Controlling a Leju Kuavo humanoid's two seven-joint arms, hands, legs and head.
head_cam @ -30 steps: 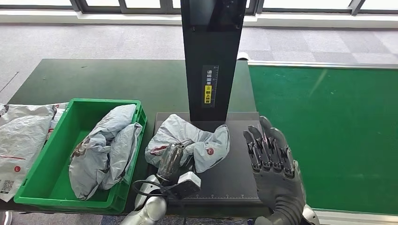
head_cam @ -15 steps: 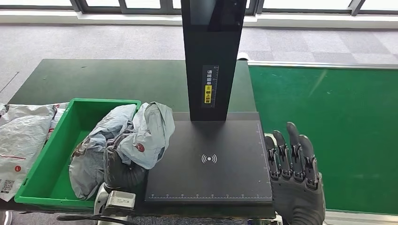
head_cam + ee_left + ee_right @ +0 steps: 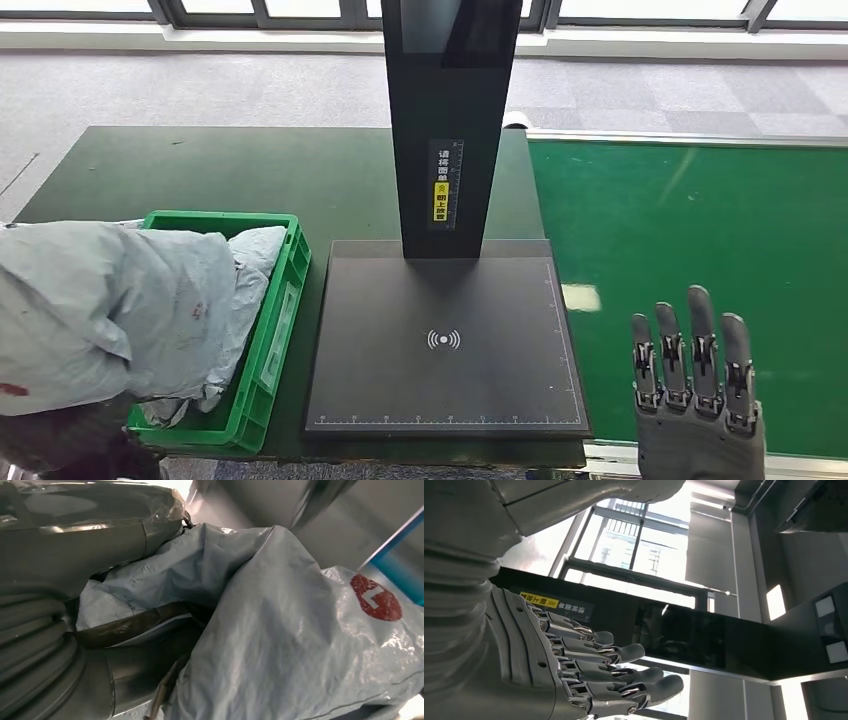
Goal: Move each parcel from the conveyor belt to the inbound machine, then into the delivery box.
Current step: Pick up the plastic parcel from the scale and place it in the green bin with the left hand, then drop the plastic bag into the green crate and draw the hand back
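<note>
A grey plastic parcel [image 3: 110, 310] with a red logo hangs over the left part of the green delivery box [image 3: 272, 340], close to the camera. My left hand [image 3: 60, 448] grips it from below at the bottom left corner. In the left wrist view the crumpled parcel [image 3: 280, 630] is bunched against my left hand [image 3: 60, 580]. Another grey parcel [image 3: 258, 248] lies in the box, mostly hidden. The black platform of the inbound machine [image 3: 445, 300] is bare. My right hand [image 3: 700, 405] stands open with fingers straight over the near edge of the green conveyor belt [image 3: 700, 220]; it also appears as my right hand [image 3: 574, 680].
The machine's black pillar [image 3: 450, 120] rises from the back of the platform. A dark green table [image 3: 220, 170] carries the box and the machine. Grey carpet and a window line lie beyond it.
My left hand carried the parcel off the machine platform, leftward over the green box and up toward the camera. My right hand moved right, from the platform's edge to over the belt.
</note>
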